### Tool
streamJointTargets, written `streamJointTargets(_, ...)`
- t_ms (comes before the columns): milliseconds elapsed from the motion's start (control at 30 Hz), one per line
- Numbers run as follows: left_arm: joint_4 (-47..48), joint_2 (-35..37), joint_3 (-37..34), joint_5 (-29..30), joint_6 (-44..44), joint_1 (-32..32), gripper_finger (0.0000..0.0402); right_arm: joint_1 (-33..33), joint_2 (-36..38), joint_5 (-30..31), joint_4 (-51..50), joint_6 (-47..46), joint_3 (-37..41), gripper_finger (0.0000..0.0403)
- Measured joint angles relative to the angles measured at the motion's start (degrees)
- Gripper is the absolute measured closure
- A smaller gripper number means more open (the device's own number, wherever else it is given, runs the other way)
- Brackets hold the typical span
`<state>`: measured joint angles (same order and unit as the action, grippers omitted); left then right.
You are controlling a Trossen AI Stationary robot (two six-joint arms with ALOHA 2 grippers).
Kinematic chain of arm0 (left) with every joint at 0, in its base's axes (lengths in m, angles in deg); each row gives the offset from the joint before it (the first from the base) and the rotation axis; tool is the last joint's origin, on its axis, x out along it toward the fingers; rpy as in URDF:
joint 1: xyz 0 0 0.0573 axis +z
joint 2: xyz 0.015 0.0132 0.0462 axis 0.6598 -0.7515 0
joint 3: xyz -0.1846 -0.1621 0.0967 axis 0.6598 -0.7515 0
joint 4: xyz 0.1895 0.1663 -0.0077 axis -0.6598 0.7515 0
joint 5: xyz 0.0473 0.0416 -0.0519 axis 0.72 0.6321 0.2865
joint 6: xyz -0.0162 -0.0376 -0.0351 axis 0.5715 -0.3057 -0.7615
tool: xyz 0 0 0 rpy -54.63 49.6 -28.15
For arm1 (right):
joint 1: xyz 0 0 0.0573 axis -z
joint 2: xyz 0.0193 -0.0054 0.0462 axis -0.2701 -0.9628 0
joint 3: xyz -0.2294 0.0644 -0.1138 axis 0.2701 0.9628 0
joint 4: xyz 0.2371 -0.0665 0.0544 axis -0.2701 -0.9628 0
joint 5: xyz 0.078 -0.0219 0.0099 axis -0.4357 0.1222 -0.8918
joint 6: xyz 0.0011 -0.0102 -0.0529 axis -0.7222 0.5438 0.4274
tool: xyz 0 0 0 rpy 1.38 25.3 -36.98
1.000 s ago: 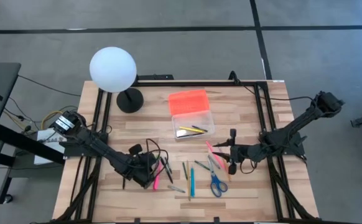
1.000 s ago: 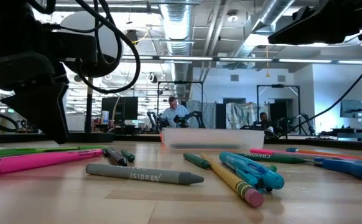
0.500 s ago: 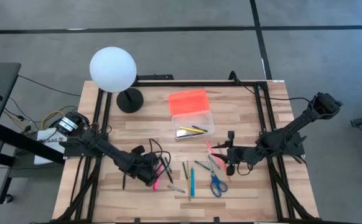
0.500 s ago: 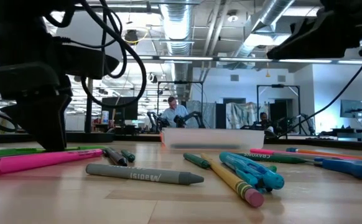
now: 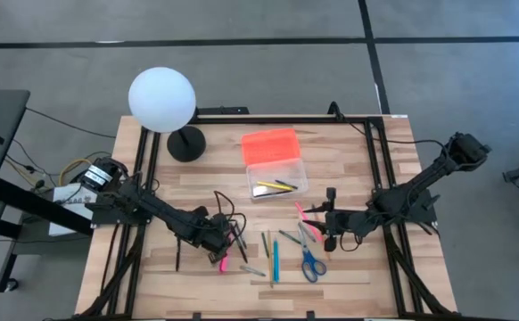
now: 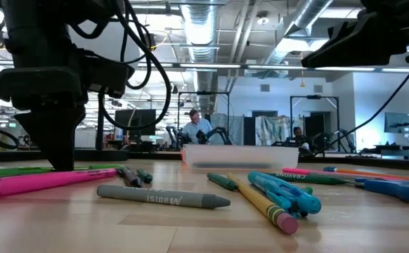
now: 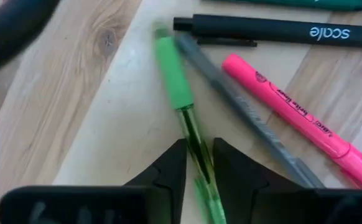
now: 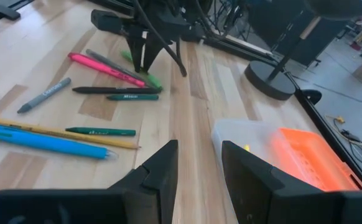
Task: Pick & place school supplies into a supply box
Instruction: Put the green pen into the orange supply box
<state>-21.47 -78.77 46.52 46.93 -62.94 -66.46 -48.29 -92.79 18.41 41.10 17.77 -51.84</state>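
Observation:
Pens, pencils and markers lie scattered on the wooden table, with blue-handled scissors among them. The clear supply box stands behind them with a few pens inside, its orange lid at its far side. My left gripper points down among the leftmost pens, shut on a green pen that lies beside a grey pen and a pink highlighter. My right gripper hovers open near the box's right side, with nothing between its fingers. My left gripper pinches the green pen's clear barrel, below its green grip sleeve, between its two fingers. The fingers come from above, pointing down, and lie across the pen. The pen lies flat on the table.
A white globe lamp on a black base stands at the far left of the table. A black pen lies just past the green one. Black frame rails run along both sides of the table.
My left gripper has sunk slightly and tipped more steeply down over the leftmost pens. The pens on the table have kept their places.

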Motion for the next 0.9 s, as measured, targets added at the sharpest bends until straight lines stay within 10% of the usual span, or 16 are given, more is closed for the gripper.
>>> streamJointTargets(900, 1.2, -0.09, -0.04, 2.92, 6.01, 0.86, 0.0375, 0.0, 0.02, -0.2, -0.46, -0.98, -0.04, 0.0285)
